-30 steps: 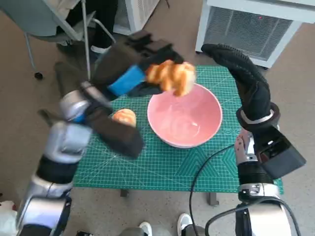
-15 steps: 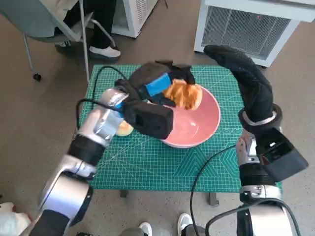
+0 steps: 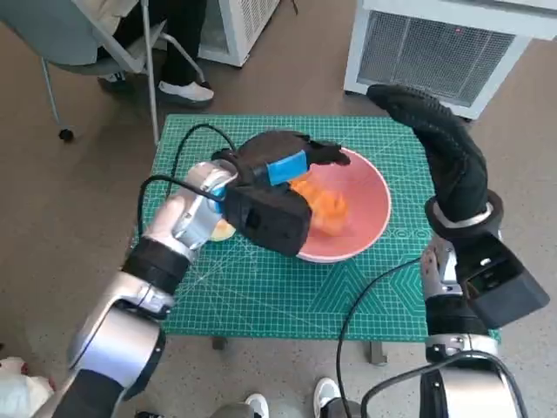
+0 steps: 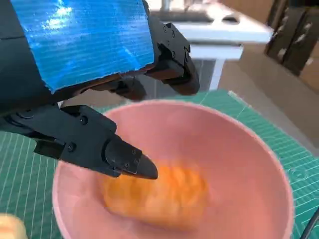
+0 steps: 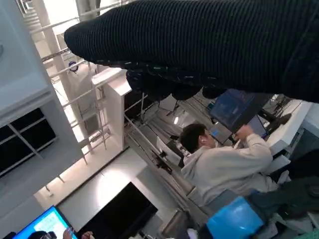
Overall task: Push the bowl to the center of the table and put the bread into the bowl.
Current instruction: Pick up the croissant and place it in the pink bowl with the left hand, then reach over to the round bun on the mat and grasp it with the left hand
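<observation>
Bread dropping into the bowl, left hand just above it.

Head view: the left hand (image 3: pixel 277 165) hovers over the pink bowl (image 3: pixel 370 222), which sits about mid-table on the green mat (image 3: pixel 261 287). The bread (image 3: pixel 324 207), a blurred orange lump, lies inside the bowl, apart from the fingers, which look spread and hold nothing. To finish well, I judge the hand should lift straight up without clipping the near-left rim. A second pale bun (image 3: pixel 224 230) lies on the mat left of the bowl. The right hand (image 3: pixel 435 144) hangs raised at the right, over the mat's far edge; it is holding nothing, but I cannot tell how its fingers lie.

Left wrist view: fingers (image 4: pixel 124 159) apart above the bowl (image 4: pixel 259 149); the bread (image 4: pixel 159 194) is golden-orange, oblong, soft-edged from blur, resting low inside.

Right wrist view: only the glove (image 5: pixel 209 45) and a seated person (image 5: pixel 224 164); no bowl or bread shows.
</observation>
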Robot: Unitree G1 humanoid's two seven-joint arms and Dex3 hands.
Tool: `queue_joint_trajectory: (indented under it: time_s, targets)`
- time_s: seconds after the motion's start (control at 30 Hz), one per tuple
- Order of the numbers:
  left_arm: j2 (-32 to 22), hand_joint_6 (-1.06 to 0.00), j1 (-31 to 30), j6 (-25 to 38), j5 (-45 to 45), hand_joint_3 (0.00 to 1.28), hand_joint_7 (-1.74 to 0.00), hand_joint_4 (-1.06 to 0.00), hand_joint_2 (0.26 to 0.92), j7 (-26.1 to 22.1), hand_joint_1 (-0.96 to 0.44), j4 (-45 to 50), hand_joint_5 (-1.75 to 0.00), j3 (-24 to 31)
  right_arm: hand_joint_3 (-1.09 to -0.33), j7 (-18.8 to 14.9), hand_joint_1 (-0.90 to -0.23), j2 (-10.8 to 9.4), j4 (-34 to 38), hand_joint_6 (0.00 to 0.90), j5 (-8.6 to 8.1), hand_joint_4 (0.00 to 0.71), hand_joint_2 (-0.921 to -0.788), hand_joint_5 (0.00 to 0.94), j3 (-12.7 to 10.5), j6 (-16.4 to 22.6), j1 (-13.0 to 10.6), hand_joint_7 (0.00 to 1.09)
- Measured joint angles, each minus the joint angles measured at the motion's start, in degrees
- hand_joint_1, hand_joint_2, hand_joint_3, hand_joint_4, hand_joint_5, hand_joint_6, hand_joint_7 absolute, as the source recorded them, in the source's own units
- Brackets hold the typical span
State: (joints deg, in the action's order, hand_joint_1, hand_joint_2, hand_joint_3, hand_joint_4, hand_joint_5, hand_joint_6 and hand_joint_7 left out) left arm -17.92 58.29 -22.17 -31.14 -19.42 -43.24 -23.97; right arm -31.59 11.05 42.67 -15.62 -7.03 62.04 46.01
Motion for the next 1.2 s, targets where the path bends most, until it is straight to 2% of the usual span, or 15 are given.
queue_joint_trajectory:
  time_s: [0.23,0.67,0.9,1.2]
  targets:
    - [-3.97,-0.38,-3.41,-2.15,3.57,0.00,-0.09,-0.32,0.842,-1.04,-0.24,6.74,0.00,3.54,-0.771,0.49,-0.611,0.01,-0.33,0.304,0.06,0.246,-0.921,0.000,0.00,-0.05,-0.32,0.01]
    - [-15.39,-0.45,-10.20,-1.44,11.70,0.00,-0.04,-0.36,0.822,-4.56,-0.19,20.75,-0.01,14.83,-0.771,0.77,-0.599,0.04,-0.42,0.303,0.07,0.247,-0.921,0.001,0.03,0.02,-0.56,0.01]
    - [-19.44,-0.45,-14.36,-1.28,12.11,0.00,-0.03,-0.37,0.822,-4.60,-0.20,21.73,-0.01,17.96,-0.769,0.87,-0.598,0.02,-0.40,0.304,0.03,0.248,-0.921,0.001,0.06,0.05,-0.55,0.01]
    - [-22.31,-0.45,-17.95,-1.23,12.46,0.00,-0.01,-0.36,0.829,-6.47,-0.20,18.51,0.00,18.54,-0.768,0.81,-0.596,0.02,0.41,0.305,-0.18,0.249,-0.921,0.001,0.06,0.09,-0.27,0.01]
